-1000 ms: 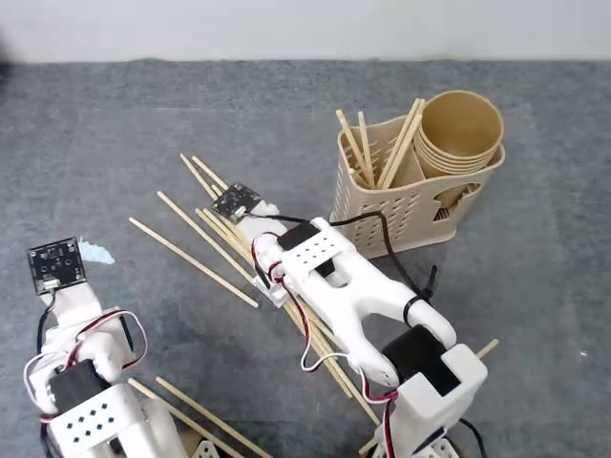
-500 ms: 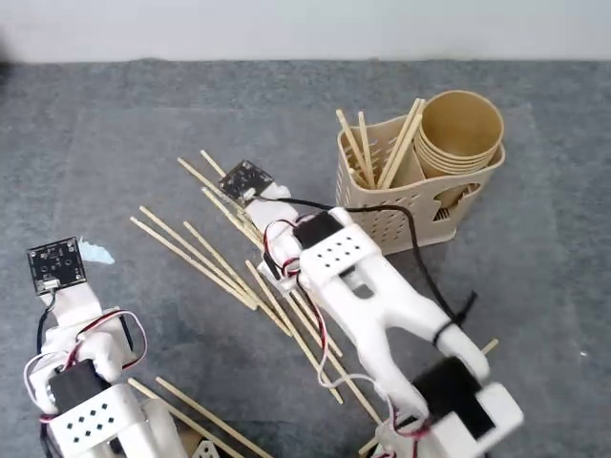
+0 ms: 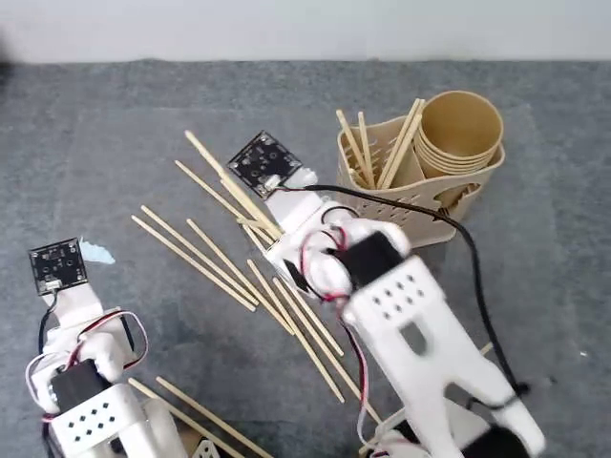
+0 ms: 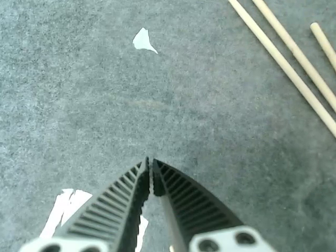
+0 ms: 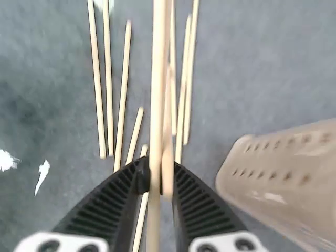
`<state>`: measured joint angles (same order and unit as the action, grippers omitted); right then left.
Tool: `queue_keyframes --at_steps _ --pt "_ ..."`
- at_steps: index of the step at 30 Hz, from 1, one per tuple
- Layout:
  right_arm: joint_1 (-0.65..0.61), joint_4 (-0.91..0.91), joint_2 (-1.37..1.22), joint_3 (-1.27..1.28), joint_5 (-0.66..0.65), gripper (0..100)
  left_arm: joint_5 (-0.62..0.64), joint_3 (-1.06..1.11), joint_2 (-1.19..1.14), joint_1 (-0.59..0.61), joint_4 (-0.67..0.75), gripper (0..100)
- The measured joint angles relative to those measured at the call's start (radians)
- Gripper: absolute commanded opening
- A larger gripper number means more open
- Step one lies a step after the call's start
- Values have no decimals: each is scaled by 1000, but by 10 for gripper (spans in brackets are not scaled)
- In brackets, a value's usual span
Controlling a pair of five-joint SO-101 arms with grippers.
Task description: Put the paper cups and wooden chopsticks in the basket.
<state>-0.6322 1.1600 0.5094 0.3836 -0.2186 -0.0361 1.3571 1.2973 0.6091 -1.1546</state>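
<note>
My right gripper [image 5: 157, 170] is shut on a pair of wooden chopsticks [image 5: 157, 89] that run straight through its jaws. In the high view these held chopsticks [image 3: 221, 176] slant left of the beige basket [image 3: 420, 215], beneath the right arm's wrist. The basket [image 5: 286, 173] holds a stack of paper cups [image 3: 463, 129] and several upright chopsticks [image 3: 382, 143]. Several loose chopsticks [image 3: 205, 258] lie on the grey mat. My left gripper [image 4: 150, 164] is shut and empty over bare mat at the front left.
White paper scraps [image 4: 143, 41] lie on the mat near the left arm [image 3: 76, 334]. More chopsticks [image 3: 200, 415] lie at the front edge between the two arm bases. The right arm's big white link [image 3: 430, 343] rises over the mat's middle.
The right arm has risen, carrying the gripped chopsticks up. Some loose chopsticks shifted on the mat. The left arm stayed put.
</note>
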Motion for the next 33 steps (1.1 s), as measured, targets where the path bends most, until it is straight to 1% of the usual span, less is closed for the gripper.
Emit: queue_keyframes --at_steps 3,6,14,21,26,29,33 --pt "3 0 89 -2 0 8 0 0 0 0 3 13" --pt "44 -12 147 -46 0 8 0 0 0 0 3 13" --pt "207 -203 190 -87 3 8 0 0 0 0 3 13" --pt "327 -440 190 -87 126 8 0 0 0 0 3 13" --pt "391 -592 190 -80 175 8 0 0 0 0 3 13" --pt "407 -733 193 9 183 8 0 0 0 0 3 13" --pt "442 -993 193 222 183 8 0 0 0 0 3 13"
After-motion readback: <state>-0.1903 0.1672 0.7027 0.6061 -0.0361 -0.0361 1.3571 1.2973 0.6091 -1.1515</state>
